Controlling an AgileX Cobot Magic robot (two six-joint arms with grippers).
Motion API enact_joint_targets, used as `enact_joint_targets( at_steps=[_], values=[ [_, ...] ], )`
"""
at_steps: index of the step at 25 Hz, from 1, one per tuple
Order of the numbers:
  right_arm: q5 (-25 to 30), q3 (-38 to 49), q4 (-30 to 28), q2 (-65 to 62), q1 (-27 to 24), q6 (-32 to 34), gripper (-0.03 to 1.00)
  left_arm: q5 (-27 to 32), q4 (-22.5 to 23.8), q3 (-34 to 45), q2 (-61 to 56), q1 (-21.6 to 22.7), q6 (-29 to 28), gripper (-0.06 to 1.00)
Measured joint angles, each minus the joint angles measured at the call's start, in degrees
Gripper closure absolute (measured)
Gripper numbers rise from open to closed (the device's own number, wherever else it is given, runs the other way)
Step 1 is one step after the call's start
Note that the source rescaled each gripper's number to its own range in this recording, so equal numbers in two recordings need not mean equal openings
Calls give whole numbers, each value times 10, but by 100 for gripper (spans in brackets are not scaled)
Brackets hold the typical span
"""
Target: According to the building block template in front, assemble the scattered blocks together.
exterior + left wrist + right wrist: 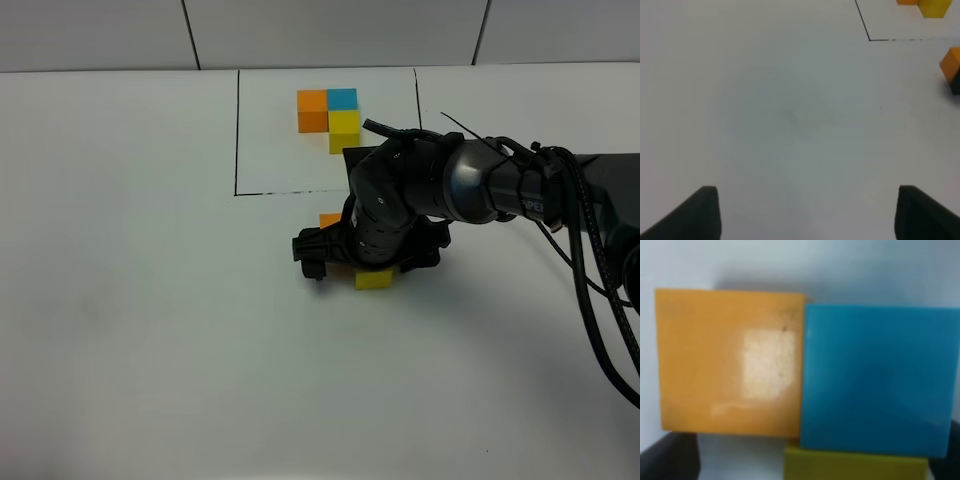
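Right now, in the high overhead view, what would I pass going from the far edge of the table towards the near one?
The framed template cubes → the drawn black line closing the frame → the orange loose cube peeking from behind the arm → the yellow loose cube under the black arm.

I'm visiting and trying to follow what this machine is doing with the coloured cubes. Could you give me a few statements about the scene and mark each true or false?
1. The building block template frames three touching cubes. True.
2. In the right wrist view, the orange block and blue block sit side by side. True.
3. The left gripper holds a cube. False: nothing is between its fingers.
4. The yellow block lies inside the frame. False: it lies outside, under the right arm.
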Motion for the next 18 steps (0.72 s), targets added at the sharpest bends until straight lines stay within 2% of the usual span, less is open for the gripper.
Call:
enact_joint_targets(
  at_steps=[3,9,18],
  values=[
    [18,2,1,-7,0,-6,-3,0,0,0,0,0,0,40],
    [64,6,5,-66,1,-37,-3,0,0,0,0,0,0,40],
    [89,19,9,-163,-4,-69,-3,0,0,0,0,0,-1,40]
  ],
)
